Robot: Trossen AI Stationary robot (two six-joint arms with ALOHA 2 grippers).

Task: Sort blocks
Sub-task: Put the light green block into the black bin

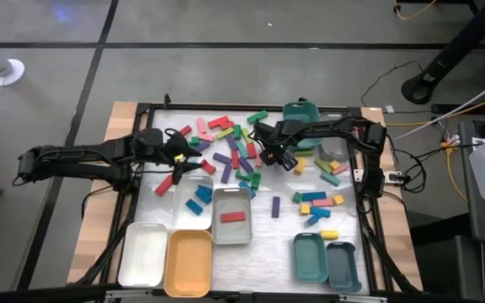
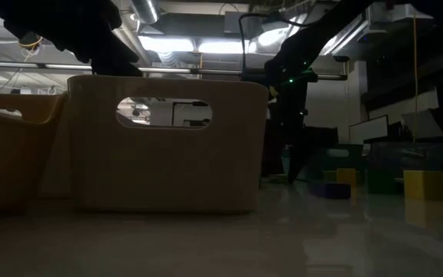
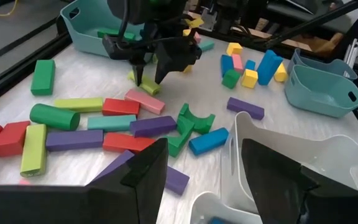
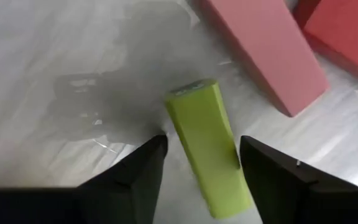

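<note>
Clearly the sorting has barely begun. Most of the blocks (image 1: 234,156) lie loose across the far half of the table (image 1: 268,252), with a smaller scatter (image 1: 318,202) toward its right edge. Only a few are put away: one red block (image 1: 232,217) lies in the grey tray (image 1: 232,236), two or three blue ones (image 1: 199,200) sit in the clear tray (image 1: 183,181) beside it, and the teal bin (image 1: 301,110) at the far edge seems to hold a piece or two, though that is hard to make out. The white tray (image 1: 143,254), orange tray (image 1: 189,263) and the two teal trays (image 1: 310,257) along the near edge hold nothing.

The right gripper (image 4: 201,165) is down at the right edge of the heap, its fingers apart on either side of a lime block (image 4: 207,146) lying flat beside a pink block (image 4: 266,53), not yet clamped on it. The left gripper (image 3: 204,168) hovers at the clear tray, fingers apart and holding nothing.

Nearly all of the job is left.
</note>
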